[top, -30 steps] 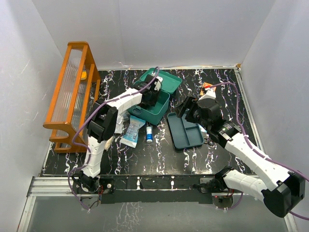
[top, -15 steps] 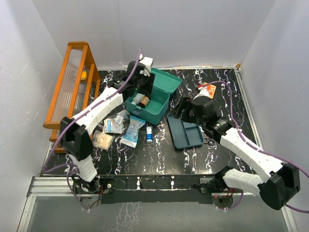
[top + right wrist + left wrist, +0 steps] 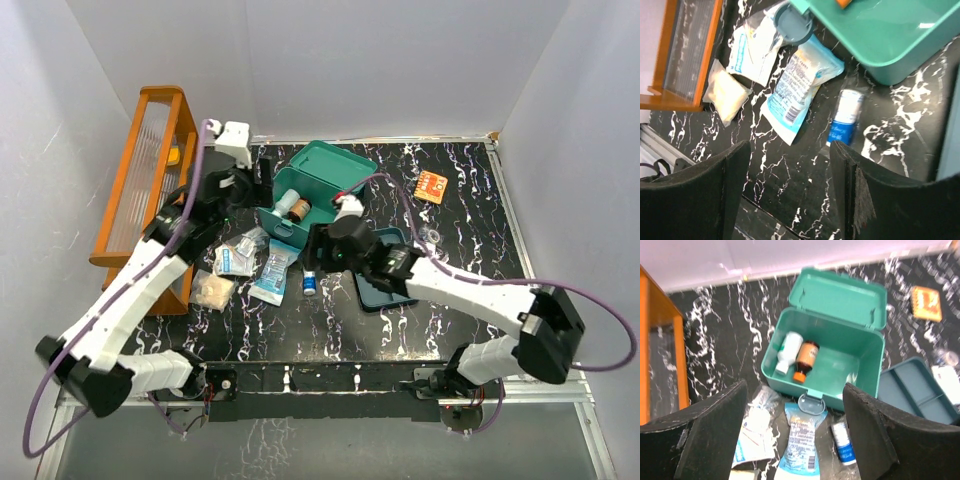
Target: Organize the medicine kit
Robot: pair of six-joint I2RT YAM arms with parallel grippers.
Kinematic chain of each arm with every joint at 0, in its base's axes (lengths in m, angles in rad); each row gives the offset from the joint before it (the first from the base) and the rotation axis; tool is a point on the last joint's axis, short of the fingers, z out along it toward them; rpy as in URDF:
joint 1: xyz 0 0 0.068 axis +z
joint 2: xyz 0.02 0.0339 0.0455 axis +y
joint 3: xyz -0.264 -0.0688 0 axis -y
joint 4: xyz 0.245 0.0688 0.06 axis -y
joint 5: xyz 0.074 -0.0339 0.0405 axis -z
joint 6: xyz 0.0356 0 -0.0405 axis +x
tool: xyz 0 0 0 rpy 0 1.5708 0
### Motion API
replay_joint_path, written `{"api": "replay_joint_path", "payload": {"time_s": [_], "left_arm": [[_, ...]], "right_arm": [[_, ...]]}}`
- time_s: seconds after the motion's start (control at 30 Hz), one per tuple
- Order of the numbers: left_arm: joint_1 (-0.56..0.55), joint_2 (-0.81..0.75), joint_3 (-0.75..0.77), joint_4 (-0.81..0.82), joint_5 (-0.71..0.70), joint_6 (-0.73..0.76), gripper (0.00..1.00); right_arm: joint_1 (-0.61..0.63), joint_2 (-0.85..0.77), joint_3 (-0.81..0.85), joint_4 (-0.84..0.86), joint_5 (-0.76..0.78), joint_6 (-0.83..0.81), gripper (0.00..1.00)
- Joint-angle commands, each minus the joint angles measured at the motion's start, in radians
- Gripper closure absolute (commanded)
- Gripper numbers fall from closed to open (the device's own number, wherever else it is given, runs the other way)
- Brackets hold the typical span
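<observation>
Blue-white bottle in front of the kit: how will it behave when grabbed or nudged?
The bottle lies on its side and looks cylindrical, so a nudge would probably roll it. It looks small and rigid, so likely light. Its glossy surface may slip.

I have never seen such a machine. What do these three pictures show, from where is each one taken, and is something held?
Two robot arms work at a black table. One picture looks down from above; the other two come from wrist cameras, so the dark shapes are each arm's own fingers. The left gripper and right gripper are open and hold nothing. The green medicine kit stands open with two bottles inside. Its tray, packets and a small tube lie beside it.
</observation>
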Motion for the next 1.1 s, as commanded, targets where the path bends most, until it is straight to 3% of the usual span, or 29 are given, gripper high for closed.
{"api": "replay_joint_path", "payload": {"time_s": [0.0, 0.27, 0.63, 0.8, 1.07], "left_arm": [[0.004, -0.137, -0.013, 0.086, -0.058, 0.03, 0.24], [0.004, -0.265, -0.077, 0.162, -0.06, 0.027, 0.21], [0.005, -0.255, -0.072, 0.19, -0.045, 0.036, 0.2], [0.005, -0.244, -0.069, 0.191, -0.04, 0.037, 0.18], [0.004, -0.23, -0.059, 0.197, -0.036, 0.048, 0.17]], "right_arm": [[0.103, 0.085, 0.076, 0.06, 0.187, 0.068, 0.37], [0.208, 0.309, 0.173, 0.087, 0.254, 0.137, 0.39], [0.231, 0.531, 0.282, 0.013, 0.451, 0.252, 0.49], [0.212, 0.624, 0.355, 0.008, 0.428, 0.232, 0.52], [0.184, 0.674, 0.347, 0.053, 0.367, 0.216, 0.66]]}}
